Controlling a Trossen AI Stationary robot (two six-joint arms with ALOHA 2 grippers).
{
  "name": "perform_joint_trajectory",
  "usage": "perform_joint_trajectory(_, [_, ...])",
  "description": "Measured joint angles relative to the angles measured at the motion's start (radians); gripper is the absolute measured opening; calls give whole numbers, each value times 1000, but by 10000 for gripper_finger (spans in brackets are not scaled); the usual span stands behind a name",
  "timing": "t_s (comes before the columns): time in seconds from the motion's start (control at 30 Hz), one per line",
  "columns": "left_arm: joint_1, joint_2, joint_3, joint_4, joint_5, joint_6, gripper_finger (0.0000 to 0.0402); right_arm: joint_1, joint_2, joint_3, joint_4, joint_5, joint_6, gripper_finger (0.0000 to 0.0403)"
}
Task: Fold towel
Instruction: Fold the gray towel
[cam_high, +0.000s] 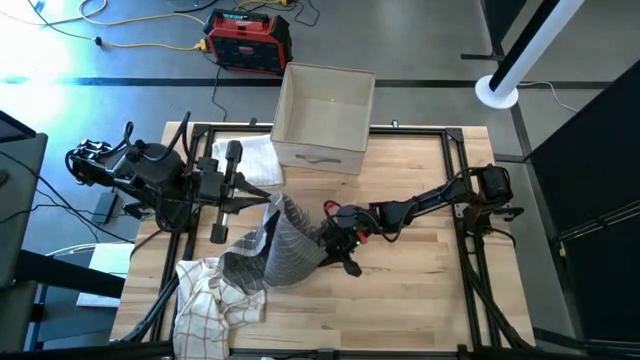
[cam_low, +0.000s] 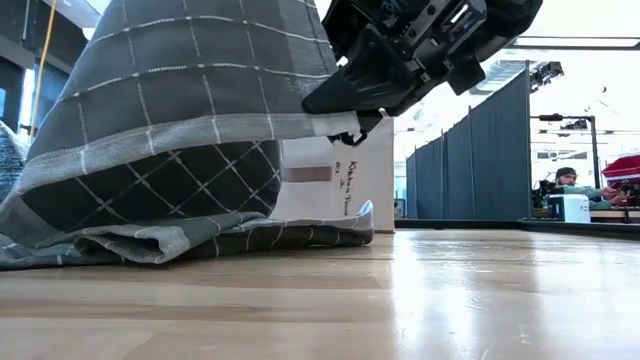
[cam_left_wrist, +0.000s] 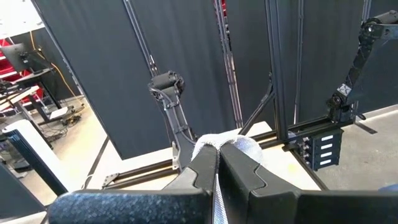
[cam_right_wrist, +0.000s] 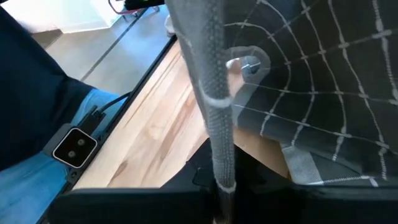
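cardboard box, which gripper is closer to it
Left. The left gripper holds the grey towel just off the cardboard box's near left corner. The right gripper grips the same towel farther out, toward the table's middle.

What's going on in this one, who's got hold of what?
Both arms are lifting a grey checked towel off the wooden table. The left gripper pinches one edge of it, and the right gripper is clamped on another edge. The towel hangs between them, its lower part still bunched on the table. A red-checked cloth lies nearby, and a cardboard box sits at the far edge.
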Motion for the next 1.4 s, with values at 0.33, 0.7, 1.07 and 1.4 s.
perform_joint_trajectory(0.33, [0, 0, 0, -1, 0, -1, 0, 0, 1, 0, 45, 8, 25, 0])
perform_joint_trajectory(0.7, [-1, 0, 0, -7, 0, -13, 0, 157, -324, 0, -266, 440, -14, 0])
perform_joint_trajectory(1.07, [-1, 14, 0, -148, 0, -120, 0, 437, -759, 1, -599, 1110, 74, 0])
perform_joint_trajectory(1.4, [22, 108, -18, -262, 7, -180, 0, 609, -1000, 2, -658, 1439, -13, 0])
